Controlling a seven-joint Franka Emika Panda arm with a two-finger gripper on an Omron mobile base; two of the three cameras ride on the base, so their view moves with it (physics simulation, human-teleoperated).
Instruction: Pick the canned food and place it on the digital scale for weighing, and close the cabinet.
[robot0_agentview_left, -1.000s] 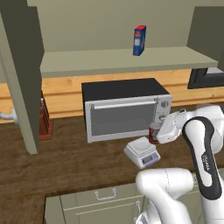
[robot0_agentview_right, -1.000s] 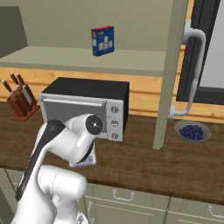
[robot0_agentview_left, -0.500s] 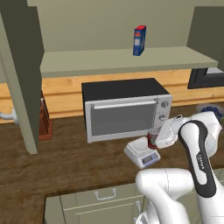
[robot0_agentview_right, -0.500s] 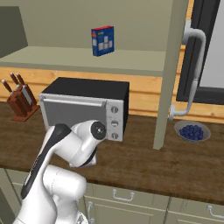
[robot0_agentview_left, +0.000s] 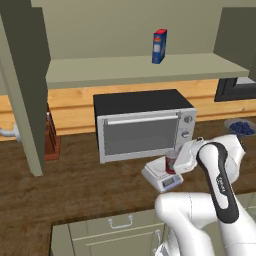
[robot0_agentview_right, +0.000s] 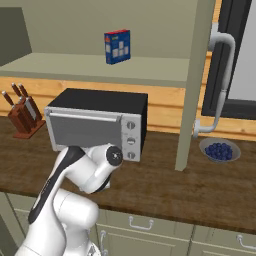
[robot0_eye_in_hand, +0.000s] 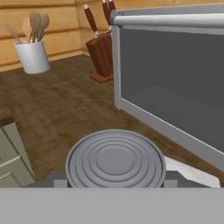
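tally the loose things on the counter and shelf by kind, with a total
cans: 1, canned food held in the gripper
scales: 1
boxes: 1, blue box on the shelf
toaster ovens: 1
knife blocks: 1
utensil holders: 1
blueberry bowls: 1
total: 7

toaster oven (robot0_agentview_left: 142, 125) close behind digital scale (robot0_agentview_left: 161, 175), open wooden counter (robot0_agentview_left: 80, 195) left and front, knife block (robot0_eye_in_hand: 101, 52) and utensil holder (robot0_eye_in_hand: 31, 54) well apart at far left
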